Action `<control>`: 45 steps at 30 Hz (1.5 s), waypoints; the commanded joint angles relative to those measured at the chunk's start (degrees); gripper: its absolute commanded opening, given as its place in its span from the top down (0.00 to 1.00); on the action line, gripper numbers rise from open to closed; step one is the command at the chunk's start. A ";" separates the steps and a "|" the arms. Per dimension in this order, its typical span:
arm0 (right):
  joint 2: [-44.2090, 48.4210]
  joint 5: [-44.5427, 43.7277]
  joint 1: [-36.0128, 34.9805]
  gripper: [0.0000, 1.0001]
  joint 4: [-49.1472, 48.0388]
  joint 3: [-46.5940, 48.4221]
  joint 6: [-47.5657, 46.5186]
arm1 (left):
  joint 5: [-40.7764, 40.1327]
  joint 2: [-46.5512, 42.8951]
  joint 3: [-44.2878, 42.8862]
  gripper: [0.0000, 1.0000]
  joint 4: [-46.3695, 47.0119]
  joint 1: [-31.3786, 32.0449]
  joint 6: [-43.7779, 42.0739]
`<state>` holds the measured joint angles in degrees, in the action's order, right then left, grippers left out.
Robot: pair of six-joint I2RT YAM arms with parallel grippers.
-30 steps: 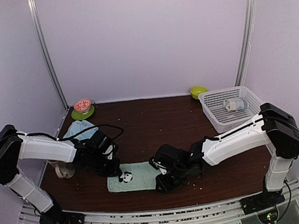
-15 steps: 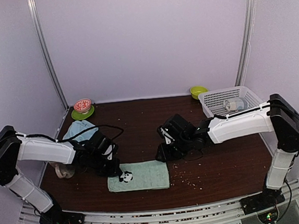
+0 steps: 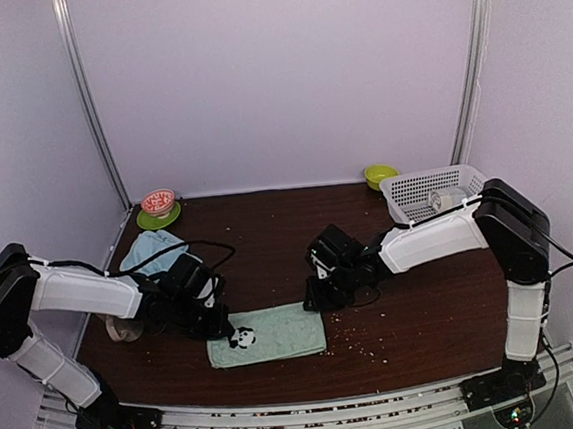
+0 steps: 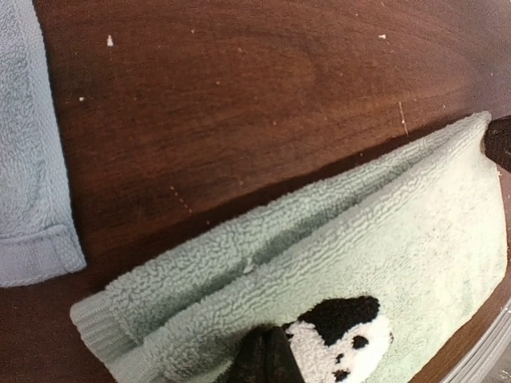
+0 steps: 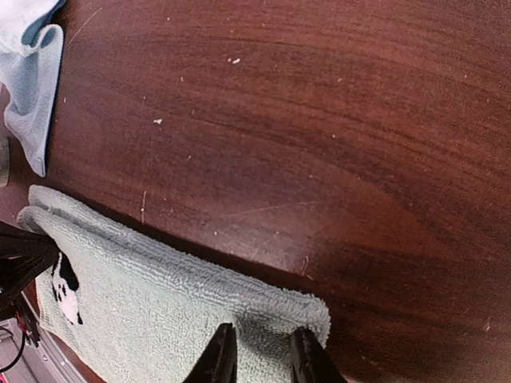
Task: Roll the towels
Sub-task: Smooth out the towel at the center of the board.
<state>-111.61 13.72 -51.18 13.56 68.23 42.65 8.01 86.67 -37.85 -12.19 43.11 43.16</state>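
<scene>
The pale sage-green towel (image 3: 272, 334) with a panda mark (image 3: 241, 338) lies near the front edge, its far edge folded over in a double layer (image 4: 263, 239). My left gripper (image 3: 219, 326) sits at its left end beside the panda, fingertips (image 4: 266, 357) shut together on the cloth. My right gripper (image 3: 316, 298) is at the towel's far right corner (image 5: 307, 307), jaws open and set down on either side of a strip of cloth there (image 5: 259, 359). The light blue towel (image 3: 152, 249) lies crumpled at the left, beyond the left arm, and shows in both wrist views (image 4: 32, 159) (image 5: 28, 88).
A white basket (image 3: 423, 221) holding a clear container stands at the back right, with a green bowl (image 3: 380, 175) behind it. A red bowl on a green plate (image 3: 158, 203) is at the back left. A pale mug (image 3: 122, 327) sits under the left arm. Crumbs dot the table.
My right gripper has gone from the towel's near right corner to its far right corner and now rests there open. The left gripper has stayed put at the panda end.
</scene>
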 commanded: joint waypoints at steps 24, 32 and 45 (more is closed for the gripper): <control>26.43 -9.38 11.20 0.53 13.50 -18.56 -5.31 | -2.97 20.23 -26.59 0.98 -6.15 12.75 0.29; 37.73 -8.14 3.11 0.48 3.72 -32.13 8.08 | -3.32 15.66 -27.52 0.65 -10.18 12.70 -3.32; 32.15 -9.85 2.15 0.67 1.72 -34.43 10.66 | -7.14 10.01 -27.67 0.63 -14.88 12.65 -4.79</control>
<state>-77.82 5.87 -50.98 13.72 33.23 54.33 2.55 98.70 -65.91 -25.93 56.07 38.81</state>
